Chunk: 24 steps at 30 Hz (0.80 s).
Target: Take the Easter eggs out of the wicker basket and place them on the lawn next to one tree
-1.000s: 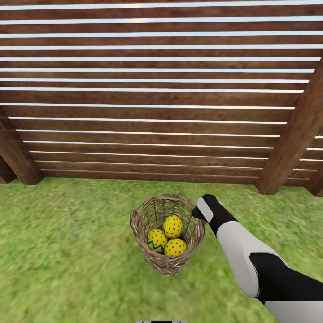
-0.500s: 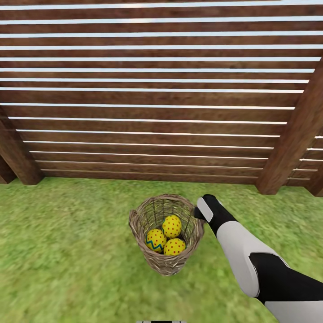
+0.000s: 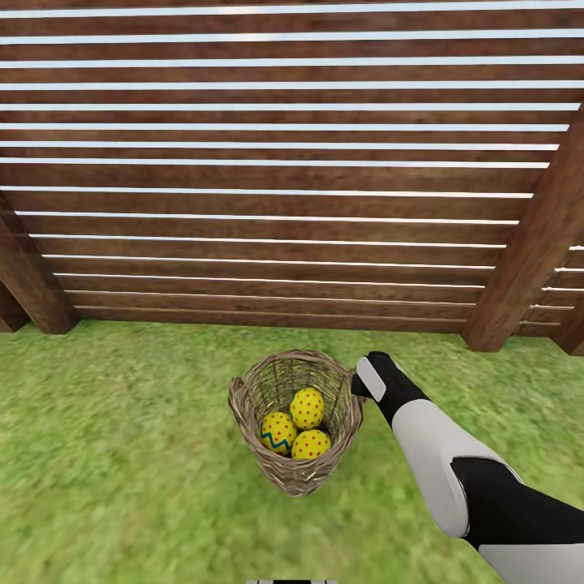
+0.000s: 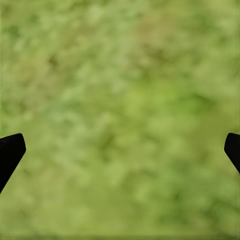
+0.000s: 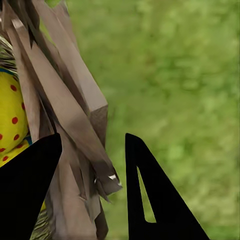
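Easter eggs point(image 3: 295, 427): all three inside wicker basket point(image 3: 243, 410). Right gripper point(image 5: 92, 165) jaws clamped on basket's right rim; left gripper point(image 4: 120, 150) jaws apart over lawn point(image 3: 122, 454). Step, judged: carrying basket. Next: lift level toward tree.

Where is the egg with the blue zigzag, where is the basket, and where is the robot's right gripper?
Zigzag Easter egg point(image 3: 277, 432): head view, on its yellow shell.
Wicker basket point(image 3: 245, 410): head view, on its left wall.
Right gripper point(image 5: 92, 187): right wrist view, between its fingertips, at the basket's rim.
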### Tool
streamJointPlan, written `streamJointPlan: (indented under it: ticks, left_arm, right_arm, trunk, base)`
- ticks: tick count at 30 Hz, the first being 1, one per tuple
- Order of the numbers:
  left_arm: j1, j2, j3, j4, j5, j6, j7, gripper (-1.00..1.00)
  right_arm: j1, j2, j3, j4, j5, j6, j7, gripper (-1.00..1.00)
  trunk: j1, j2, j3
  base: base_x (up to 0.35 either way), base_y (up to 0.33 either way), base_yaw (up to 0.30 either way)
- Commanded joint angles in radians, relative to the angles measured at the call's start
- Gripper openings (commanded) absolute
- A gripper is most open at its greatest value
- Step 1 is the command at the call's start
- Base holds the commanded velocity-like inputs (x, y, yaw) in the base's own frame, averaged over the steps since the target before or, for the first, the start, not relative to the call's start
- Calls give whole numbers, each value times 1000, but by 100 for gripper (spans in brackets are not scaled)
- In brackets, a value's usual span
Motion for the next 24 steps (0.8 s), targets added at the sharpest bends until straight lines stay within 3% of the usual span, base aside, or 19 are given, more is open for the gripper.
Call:
streamJointPlan:
  ticks: [1,7,24]
  left_arm:
    - [0,0,-1,-1,7,0,0,100]
    - [0,0,-1,0,7,-1,0,100]
    - [0,0,-1,2,3,-3,0,100]
  right_arm:
    - [0,1,-4,-1,-10,0,-9,-100]
    - [0,1,-4,-2,-10,0,-9,-100]
    - [1,1,-6,-1,-11,0,-9,-100]
  trunk:
    - [0,0,-1]
    - [0,0,-1]
    - [-8,4,65]
  base:
    - [0,0,0]
    - [0,0,0]
    - [0,0,0]
